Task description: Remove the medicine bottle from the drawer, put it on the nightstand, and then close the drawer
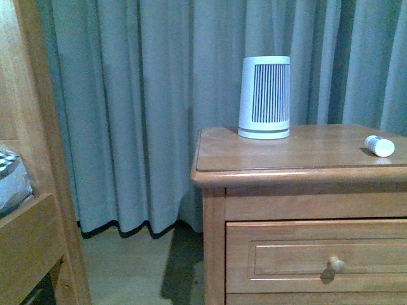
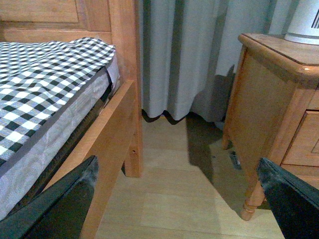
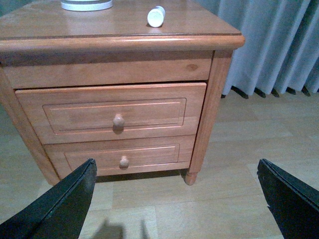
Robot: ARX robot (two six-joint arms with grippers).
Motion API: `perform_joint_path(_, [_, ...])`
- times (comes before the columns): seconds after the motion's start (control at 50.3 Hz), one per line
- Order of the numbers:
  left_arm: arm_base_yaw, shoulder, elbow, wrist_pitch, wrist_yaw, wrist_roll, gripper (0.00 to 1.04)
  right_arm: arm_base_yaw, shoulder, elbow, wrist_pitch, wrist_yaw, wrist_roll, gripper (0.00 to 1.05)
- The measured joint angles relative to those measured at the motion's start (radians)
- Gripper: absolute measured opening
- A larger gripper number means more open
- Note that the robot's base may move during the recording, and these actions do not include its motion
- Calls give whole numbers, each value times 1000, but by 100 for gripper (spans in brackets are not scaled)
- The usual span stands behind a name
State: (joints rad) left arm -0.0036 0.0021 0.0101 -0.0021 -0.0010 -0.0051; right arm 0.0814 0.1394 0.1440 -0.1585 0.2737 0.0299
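Bottle's on top, drawer looks basically shut

Front: one bottle (image 1: 379, 145) lying on the nightstand (image 1: 267, 162), right of one ribbed device (image 1: 264, 97); left wrist: left gripper (image 2: 177, 199) spread, empty, beside the bed (image 2: 45, 84); right wrist: right gripper (image 3: 174, 199) spread, empty; two drawers, upper drawer (image 3: 112, 112) maybe proud; I'd push its knob (image 3: 118, 121) squarely.

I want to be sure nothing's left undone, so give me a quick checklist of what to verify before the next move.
1. Medicine bottle on the nightstand top: ok, lying on its side.
2. Bottle clear of the front edge: ok.
3. Drawer fully shut: cannot tell; its front looks slightly proud of the frame in the right wrist view.
4. Right end effector empty: ok, fingers spread, nothing between them.
5. Left end effector empty: ok, open, pointing at the floor beside the bed.
6. White ribbed device upright: ok.
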Motion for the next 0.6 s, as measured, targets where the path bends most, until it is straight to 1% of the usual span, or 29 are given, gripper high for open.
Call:
perform_joint_path(0.02, [0,0,0,0,0,0,98,0,0,0,0,0,0,98])
perform_joint_path(0.04, [0,0,0,0,0,0,98,-6,-8,-6,14,-25,0,97])
perform_joint_path(0.099, [0,0,0,0,0,0,98,-52,-43,-49,105,-174,-10,87])
perform_joint_path(0.139, [0,0,0,0,0,0,98,-68,-64,-63,134,-238,-14,80])
perform_joint_path(0.159, [0,0,0,0,0,0,98,-70,-69,-65,141,-252,-16,77])
perform_joint_path(0.179, [0,0,0,0,0,0,98,-72,-70,-66,143,-257,-17,75])
perform_joint_path(0.239, [0,0,0,0,0,0,98,-74,-76,-73,147,-271,-21,65])
perform_joint_path(0.298, [0,0,0,0,0,0,98,-76,-81,-80,148,-271,-21,54])
perform_joint_path(0.318, [0,0,0,0,0,0,98,-77,-82,-82,149,-271,-22,53])
perform_joint_path(0.477, [0,0,0,0,0,0,98,-77,-94,-99,152,-271,-23,25])
perform_joint_path(0.497, [0,0,0,0,0,0,98,-77,-99,-102,153,-271,-23,23])
perform_joint_path(0.577, [0,0,0,0,0,0,98,-78,-128,-129,154,-272,-23,9])
perform_joint_path(0.597, [0,0,0,0,0,0,98,-78,-128,-129,155,-272,-24,4])
